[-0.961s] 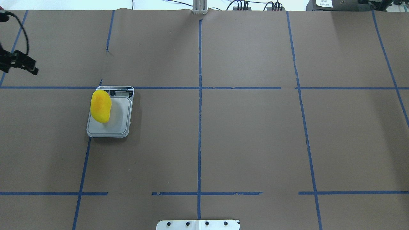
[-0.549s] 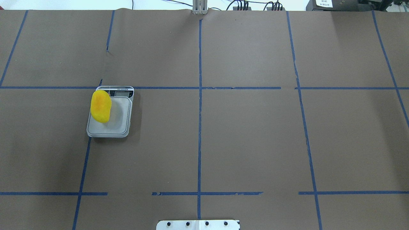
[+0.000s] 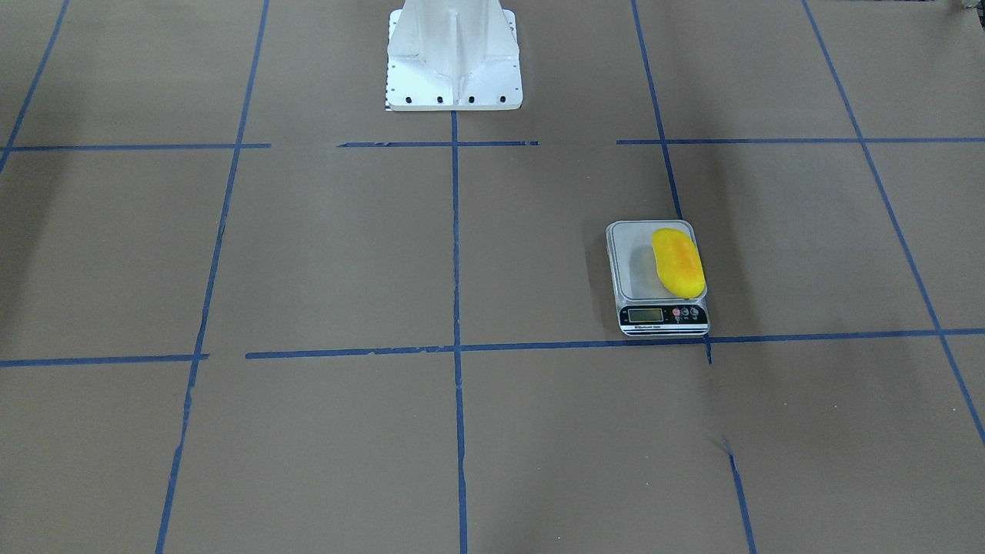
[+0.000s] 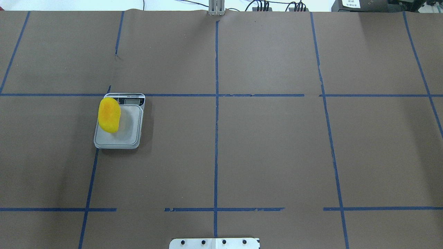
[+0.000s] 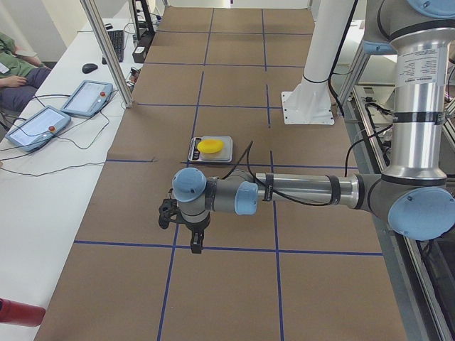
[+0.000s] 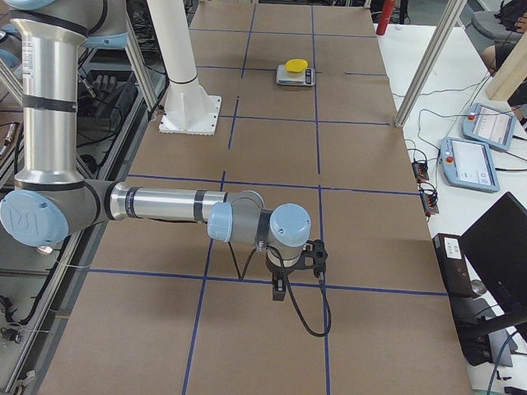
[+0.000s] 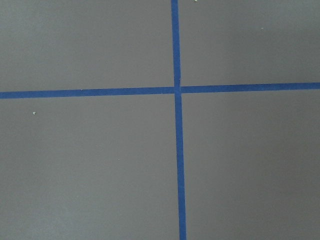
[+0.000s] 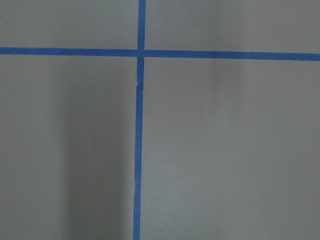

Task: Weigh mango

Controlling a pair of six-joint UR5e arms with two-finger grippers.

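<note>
The mango (image 4: 109, 115), yellow with an orange blush, lies along the left side of the grey scale platform (image 4: 129, 133). It also shows in the front-facing view (image 3: 678, 263) beside the scale's display (image 3: 645, 315). Nothing touches it. My left gripper (image 5: 185, 231) shows only in the exterior left view, high over the table well short of the scale. My right gripper (image 6: 296, 271) shows only in the exterior right view, far from the scale. I cannot tell whether either is open or shut. Both wrist views show only brown table and blue tape.
The white robot base mount (image 3: 454, 54) stands at the table's robot side. Blue tape lines grid the brown table (image 4: 270, 148). Operator tablets (image 5: 85, 97) and cables lie on the side bench, behind aluminium posts (image 5: 106, 50).
My left gripper, at the overhead view's left edge a second ago, has withdrawn out of that view. The mango and scale have not moved.
</note>
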